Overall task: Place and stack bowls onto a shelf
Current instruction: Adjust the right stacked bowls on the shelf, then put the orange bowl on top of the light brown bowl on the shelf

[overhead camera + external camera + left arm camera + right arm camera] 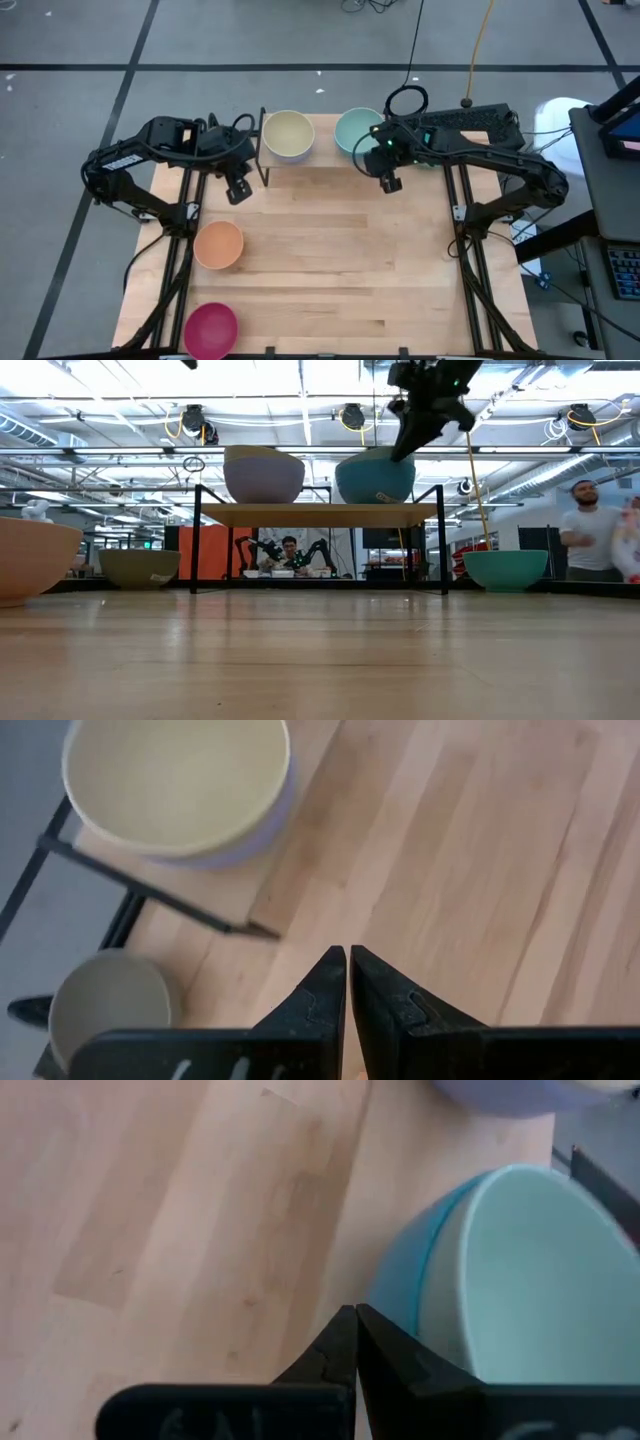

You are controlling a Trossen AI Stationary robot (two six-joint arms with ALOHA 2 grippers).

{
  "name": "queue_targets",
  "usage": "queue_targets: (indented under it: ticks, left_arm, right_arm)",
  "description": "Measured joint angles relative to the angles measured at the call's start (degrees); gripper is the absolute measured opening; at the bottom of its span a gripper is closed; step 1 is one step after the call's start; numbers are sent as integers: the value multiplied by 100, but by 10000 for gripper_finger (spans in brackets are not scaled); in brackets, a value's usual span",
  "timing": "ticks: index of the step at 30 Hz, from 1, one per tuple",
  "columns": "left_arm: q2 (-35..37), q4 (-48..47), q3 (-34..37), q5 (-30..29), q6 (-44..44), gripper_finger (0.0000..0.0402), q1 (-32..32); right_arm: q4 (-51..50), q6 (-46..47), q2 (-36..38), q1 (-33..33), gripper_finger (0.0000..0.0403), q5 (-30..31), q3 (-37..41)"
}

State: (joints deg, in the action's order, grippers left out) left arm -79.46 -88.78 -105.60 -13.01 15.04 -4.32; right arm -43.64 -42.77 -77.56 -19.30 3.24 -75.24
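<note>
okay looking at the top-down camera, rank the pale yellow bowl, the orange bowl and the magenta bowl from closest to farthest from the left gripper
From the left gripper, in the high view:
1. Pale yellow bowl, on the shelf at the table's far edge, just to the gripper's right.
2. Orange bowl, on the table, nearer the front on the left side.
3. Magenta bowl, at the front left corner.

Two stacks of bowls side by side on shelf; others on table left and right.
</note>
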Motion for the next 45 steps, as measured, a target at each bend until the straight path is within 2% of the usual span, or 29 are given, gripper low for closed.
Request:
queue_targets:
  ticks: [6,12,19,25,29,34,41,45]
  left_arm:
    - [0,-119,2,263,361,26,1]
    - [0,-111,7,698,312,26,-17]
    - [0,-99,9,699,706,26,-26]
    - [-25,-99,9,872,396,26,-28]
    - [-163,-111,17,830,495,28,-27]
    - [-359,-121,17,811,776,49,-28]
    - [-585,-130,17,1568,1143,81,75]
    - [-644,-129,17,1606,1390,82,329]
  right_arm:
    - [-201,283,362,491,0,-10,-2]
    - [-259,307,746,898,0,4,-2]
    - [-251,311,1076,1236,0,451,-2]
    - [-250,312,1250,1423,0,449,-2]
    - [-248,342,1341,1529,0,449,-2]
    - [-249,521,1402,1631,0,449,-2]
    - [-249,590,1553,1723,0,449,-2]
    - [-295,611,1704,1723,0,451,-2]
